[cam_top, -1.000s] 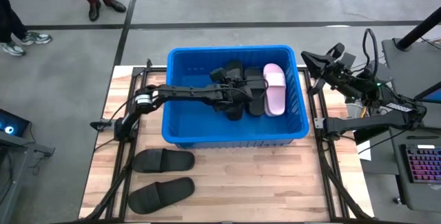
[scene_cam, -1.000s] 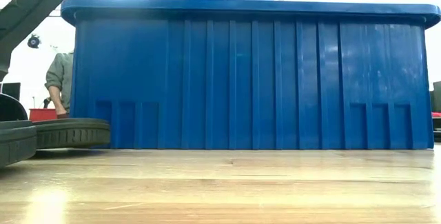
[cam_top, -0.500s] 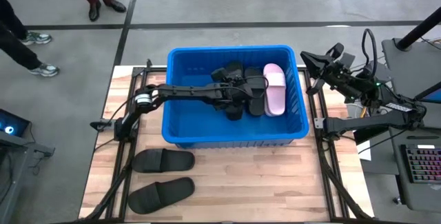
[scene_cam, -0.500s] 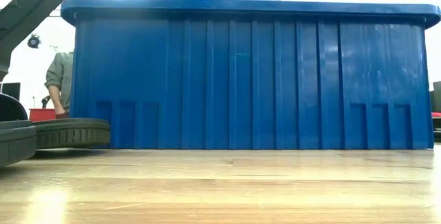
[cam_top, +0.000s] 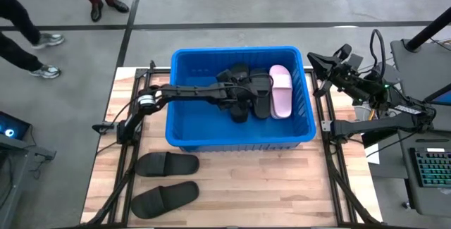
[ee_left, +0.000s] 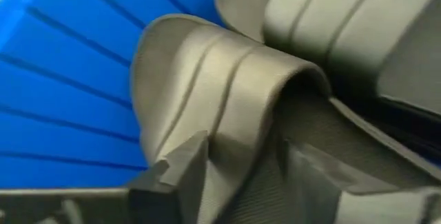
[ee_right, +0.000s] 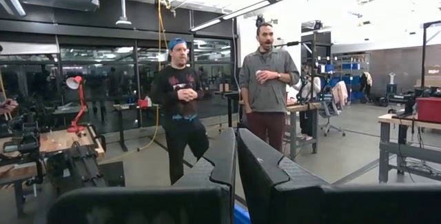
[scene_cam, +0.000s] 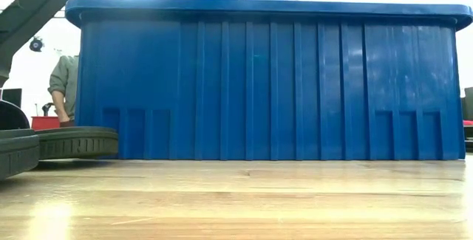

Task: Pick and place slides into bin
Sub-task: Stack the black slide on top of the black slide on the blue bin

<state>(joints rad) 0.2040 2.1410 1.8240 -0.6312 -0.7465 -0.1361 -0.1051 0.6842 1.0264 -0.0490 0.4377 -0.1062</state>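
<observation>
Two black slides (cam_top: pixel 165 180) wait on the table, left of my reach. My left gripper (cam_top: pixel 243 99) inside the bin (cam_top: pixel 184 136) stands part-open around a black slide's strap (ee_left: pixel 227 86); lifting carelessly could snag it. My right gripper (ee_right: pixel 234 176) is parked, closed.

A light wooden table (cam_top: pixel 232 176) carries the blue bin (cam_top: pixel 239 137) and two black slides (cam_top: pixel 166 180) beside it

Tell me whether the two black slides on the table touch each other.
Apart. The high view shows a strip of bare wood between the upper black slide and the lower black slide in front of the bin.
</observation>
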